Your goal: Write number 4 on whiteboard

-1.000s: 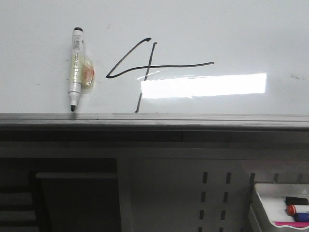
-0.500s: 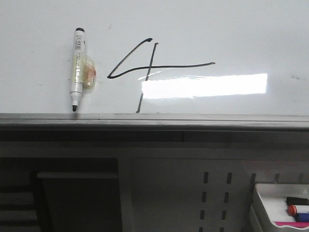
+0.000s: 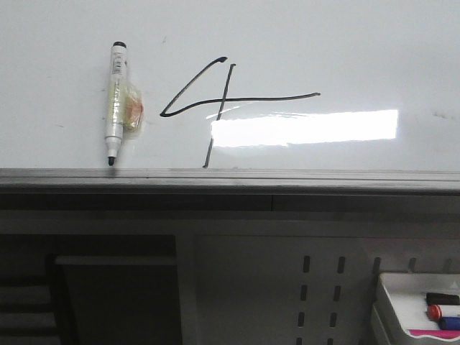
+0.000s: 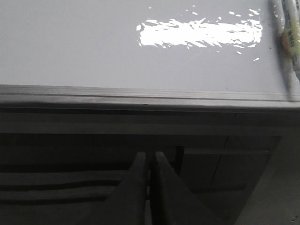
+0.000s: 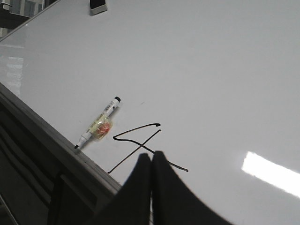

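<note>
The number 4 (image 3: pixel 215 100) is drawn in thin black lines on the whiteboard (image 3: pixel 345 43), left of a bright glare. It also shows in the right wrist view (image 5: pixel 136 140). A white marker (image 3: pixel 113 100) with yellowish tape around it lies on the board left of the 4, tip at the grey edge rail (image 3: pixel 230 176); it also shows in the right wrist view (image 5: pixel 96 124) and at the edge of the left wrist view (image 4: pixel 286 42). My left gripper (image 4: pixel 150 157) is shut and empty, below the rail. My right gripper (image 5: pixel 151 157) is shut and empty, over the board near the 4.
Below the rail is a grey perforated panel (image 3: pixel 316 287). A white tray (image 3: pixel 417 309) with several markers stands at the lower right. A dark eraser-like block (image 5: pixel 97 5) sits at the board's far side in the right wrist view.
None beyond a slight shift of the front view; the marker and the 4 stay where they were.
</note>
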Motion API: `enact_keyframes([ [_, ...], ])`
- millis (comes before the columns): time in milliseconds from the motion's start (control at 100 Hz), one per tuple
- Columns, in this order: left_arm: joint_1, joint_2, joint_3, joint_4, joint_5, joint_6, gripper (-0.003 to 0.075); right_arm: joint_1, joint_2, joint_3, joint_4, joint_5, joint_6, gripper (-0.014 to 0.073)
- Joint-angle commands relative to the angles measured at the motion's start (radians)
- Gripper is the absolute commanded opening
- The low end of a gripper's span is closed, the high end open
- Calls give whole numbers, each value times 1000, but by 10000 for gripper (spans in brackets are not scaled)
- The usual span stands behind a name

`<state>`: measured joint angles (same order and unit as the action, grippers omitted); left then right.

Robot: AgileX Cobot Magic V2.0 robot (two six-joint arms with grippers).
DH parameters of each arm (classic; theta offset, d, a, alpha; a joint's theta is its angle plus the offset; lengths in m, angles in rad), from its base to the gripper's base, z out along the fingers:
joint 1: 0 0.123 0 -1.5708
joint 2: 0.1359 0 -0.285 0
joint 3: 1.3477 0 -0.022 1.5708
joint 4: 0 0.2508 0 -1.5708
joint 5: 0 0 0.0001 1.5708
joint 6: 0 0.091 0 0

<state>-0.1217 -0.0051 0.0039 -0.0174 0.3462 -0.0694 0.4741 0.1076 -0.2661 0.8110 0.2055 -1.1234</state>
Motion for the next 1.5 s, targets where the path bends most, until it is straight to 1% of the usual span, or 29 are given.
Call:
enact_keyframes([
  [0,14,-25,33,-3,-35,-15,-20,-5,7,-25,19,-62,-2,-64],
  [800,17,-25,33,-3,-35,-15,-20,-5,7,-21,19,-62,-2,-64],
  [920,17,-25,33,-3,-35,-15,-20,-6,7,11,19,-112,-2,-64],
  [1050,17,-25,33,-3,-35,-15,-20,-50,7,74,19,-190,-2,-64],
  [1110,17,-25,33,-3,-35,-15,-20,-74,7,97,6,-192,-2,-64],
  [1180,17,-25,33,-3,-35,-15,-20,-110,7,125,-38,-193,15,-64],
  [1230,17,-25,33,-3,-35,-15,-20,-136,7,141,-91,-184,78,-64],
  [1280,17,-25,33,-3,-35,-15,-20,-169,7,161,-186,-178,203,-64],
  [1320,17,-25,33,-3,-35,-15,-20,-190,7,175,-299,-172,351,-64],
  [1330,17,-25,33,-3,-35,-15,-20,-198,7,181,-344,-172,407,-64],
  [1350,17,-25,33,-3,-35,-15,-20,-210,7,191,-393,-170,465,-64],
  [1400,17,-25,33,-3,-35,-15,-20,-238,7,215,-597,-170,711,-64],
  [1420,17,-25,33,-3,-35,-15,-20,-250,7,225,-648,-167,772,-64],
  [1450,17,-25,33,-3,-35,-15,-20,-265,7,237,-770,-167,915,-64],
  [1470,17,-25,33,-3,-35,-15,-20,-277,7,247,-833,-167,991,-64],
  [1490,17,-25,33,-3,-35,-15,-20,-289,7,258,-869,-167,1036,-64],
])
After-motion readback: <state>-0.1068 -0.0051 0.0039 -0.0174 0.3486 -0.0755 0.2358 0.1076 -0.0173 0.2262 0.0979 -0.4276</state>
